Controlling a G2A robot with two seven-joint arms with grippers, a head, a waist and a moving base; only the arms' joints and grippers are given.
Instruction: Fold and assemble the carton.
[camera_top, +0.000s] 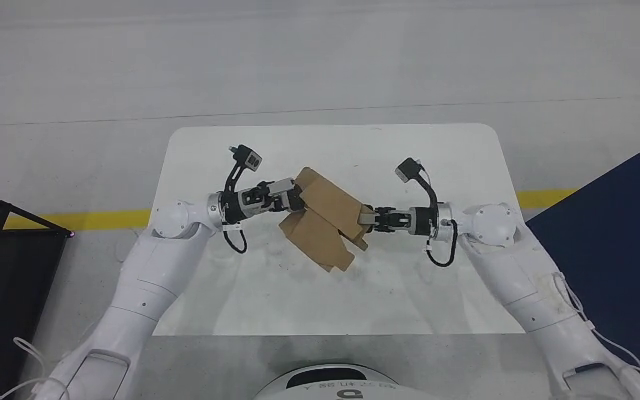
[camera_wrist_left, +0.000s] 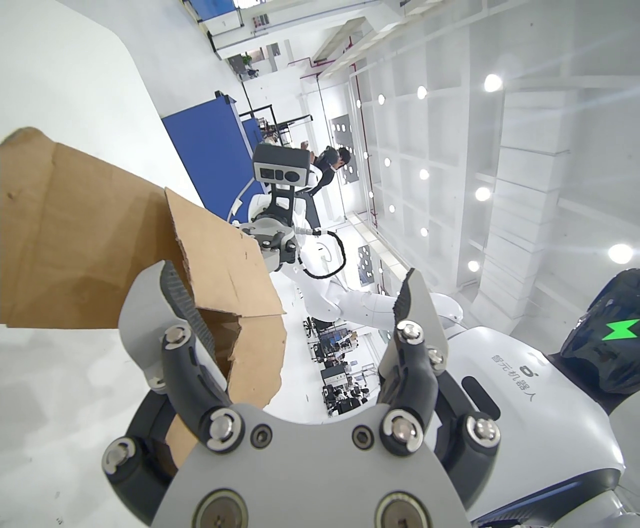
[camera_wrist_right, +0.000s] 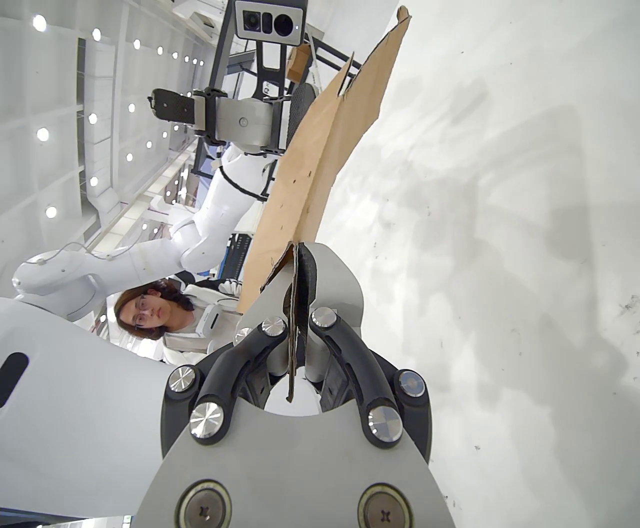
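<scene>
Currently: one carton, two grippers at it

We count one brown carton (camera_top: 325, 222), partly folded with flaps loose, over the middle of the one white table (camera_top: 440, 170). We cannot tell whether it rests on the surface. Two grippers flank it, one at each end, their arms coming in from opposite sides. We find the right gripper (camera_wrist_right: 300, 255) closed tight on a thin cardboard edge of the carton, which stands pinched between its pads. We find the left gripper (camera_wrist_left: 287, 280) spread wide and gripping nothing. One carton flap reaches into its gap and lies just beside one ribbed finger (camera_wrist_left: 150, 305), well apart from the other.
</scene>
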